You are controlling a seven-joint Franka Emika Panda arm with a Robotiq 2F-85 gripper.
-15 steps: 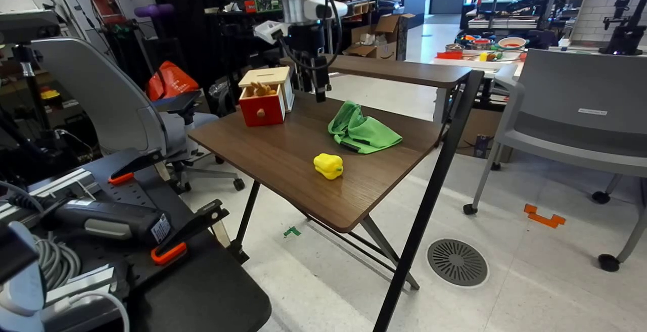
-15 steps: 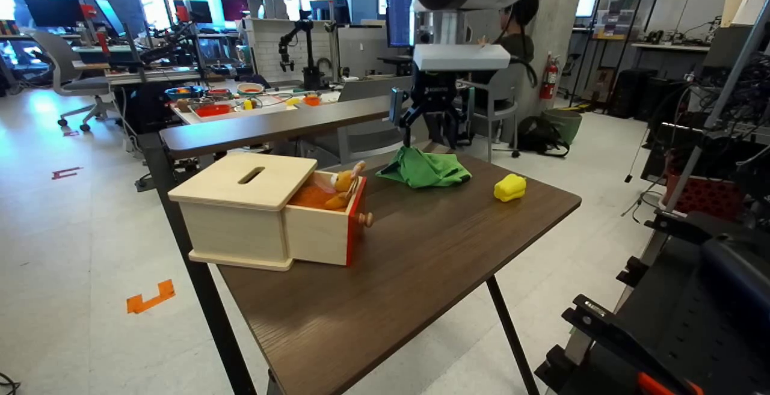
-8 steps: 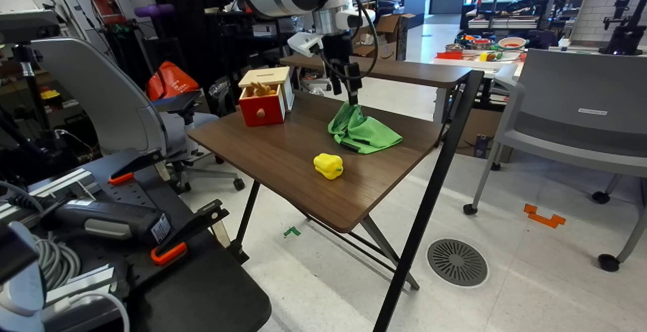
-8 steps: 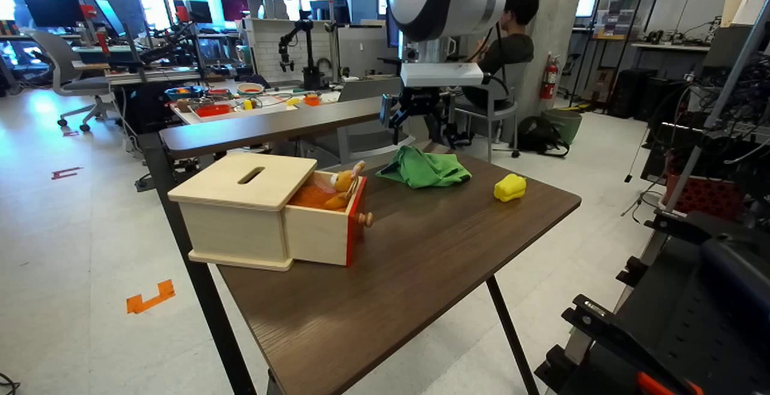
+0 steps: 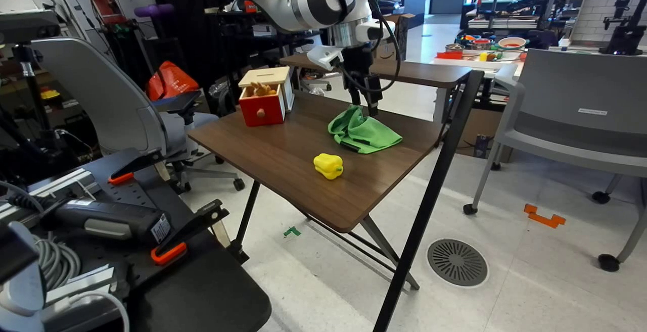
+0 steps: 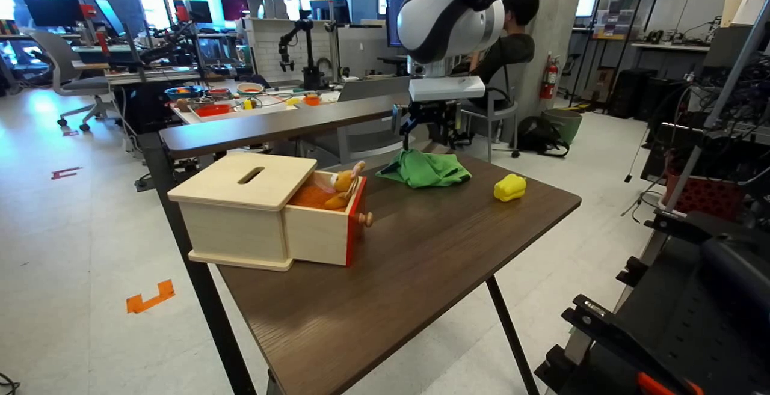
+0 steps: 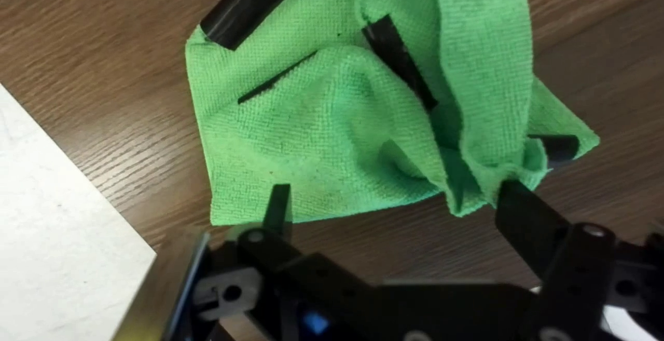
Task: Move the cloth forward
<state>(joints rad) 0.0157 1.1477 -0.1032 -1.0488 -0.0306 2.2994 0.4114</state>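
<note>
A crumpled green cloth (image 5: 373, 136) with black strips lies on the brown table (image 5: 273, 145); it also shows in an exterior view (image 6: 425, 170) and fills much of the wrist view (image 7: 311, 138). My gripper (image 5: 364, 108) points down just above the cloth's edge, on the side toward the raised shelf. In the wrist view the gripper (image 7: 395, 184) is open, with its fingers wide apart. The left finger overlaps the flat part of the cloth's edge and the right finger (image 7: 529, 221) overlaps a raised fold. Whether the fingertips touch the cloth cannot be told. Nothing is held.
A yellow toy pepper (image 5: 328, 166) lies on the table near the cloth. A wooden box (image 6: 234, 220) stands there with its red-fronted drawer (image 5: 261, 109) open and an orange plush toy (image 6: 328, 193) inside. A raised shelf (image 5: 409, 72) runs along one table side.
My gripper has moved from beside the box side of the table to over the cloth's edge, and has come lower in the last half second. The cloth has not moved.
</note>
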